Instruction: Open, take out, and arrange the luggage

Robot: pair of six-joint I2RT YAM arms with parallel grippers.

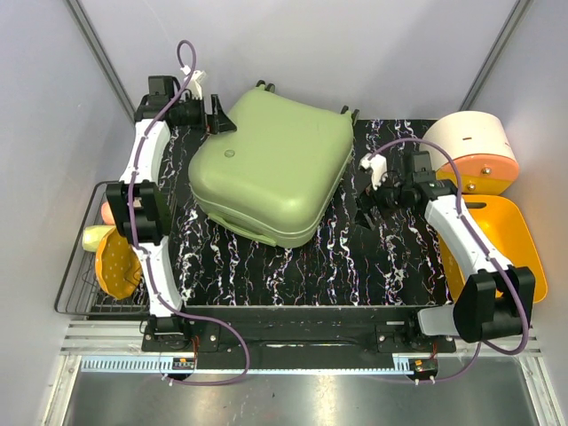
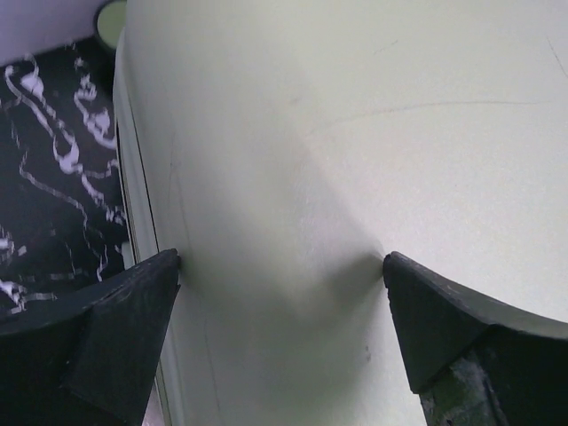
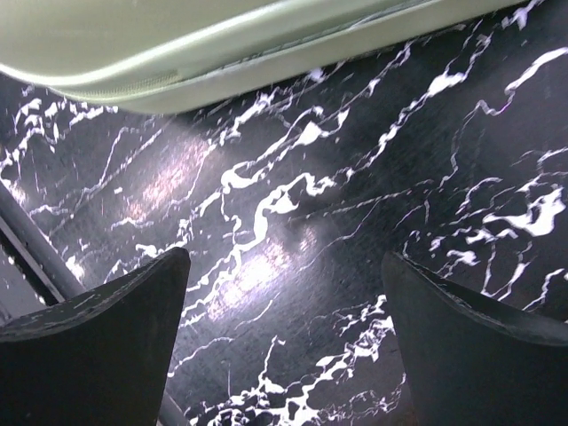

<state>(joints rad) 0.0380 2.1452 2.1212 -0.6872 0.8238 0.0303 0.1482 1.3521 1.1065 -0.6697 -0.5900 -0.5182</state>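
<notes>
The luggage [image 1: 266,169] is a large pale-green hard-shell suitcase lying closed and flat on the black marbled mat [image 1: 293,266], with a small round emblem on its shell and black wheels at its far edge. My left gripper [image 1: 220,115] is open at the suitcase's far left corner; in the left wrist view the shell [image 2: 355,133] fills the frame and both fingertips [image 2: 133,311] touch it. My right gripper [image 1: 364,213] is open and empty over the mat just right of the suitcase, whose rim shows in the right wrist view [image 3: 222,53].
A yellow-orange plastic tray [image 1: 506,240] lies at the right, with a white and orange round container [image 1: 470,146] behind it. A wire rack [image 1: 80,266] at the left holds a yellow perforated item [image 1: 115,262] and other small things.
</notes>
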